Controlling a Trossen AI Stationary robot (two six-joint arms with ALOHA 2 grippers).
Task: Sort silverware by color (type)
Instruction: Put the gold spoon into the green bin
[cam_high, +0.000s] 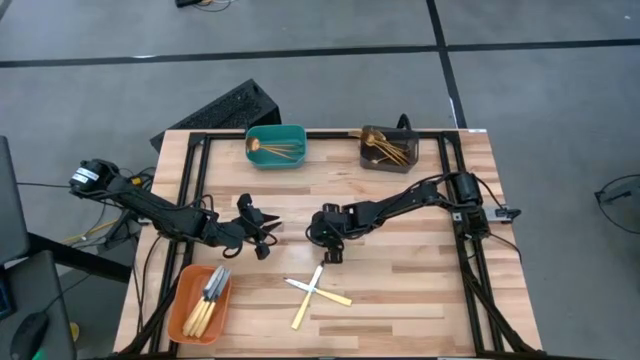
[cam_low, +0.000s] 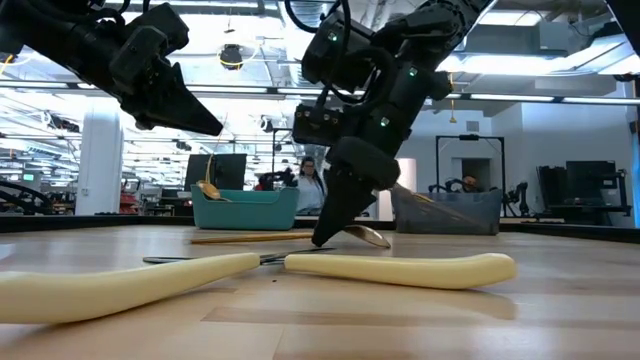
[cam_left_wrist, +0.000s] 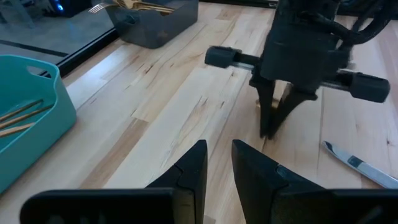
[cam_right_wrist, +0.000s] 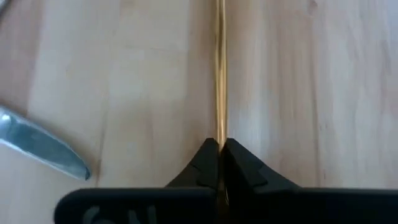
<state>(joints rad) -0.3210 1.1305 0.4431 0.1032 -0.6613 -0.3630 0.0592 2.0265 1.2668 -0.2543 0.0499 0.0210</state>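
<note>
- While the light wooden slatted table (cam_high: 400, 290) bears two crossed cream-handled knives (cam_high: 318, 290) at six o'clock, lift straight up.
- Right end effector (cam_right_wrist: 220, 147), table centre, is clamped on a thin gold spoon (cam_low: 362, 235).
- Left end effector (cam_left_wrist: 219, 163) hovers at nine o'clock, slightly apart, empty.

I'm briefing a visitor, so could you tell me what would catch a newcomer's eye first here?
Mid-table, the right gripper pinches a thin gold piece lying on the wood. Just in front, two knives lie crossed. The left gripper hangs beside it, empty.
</note>
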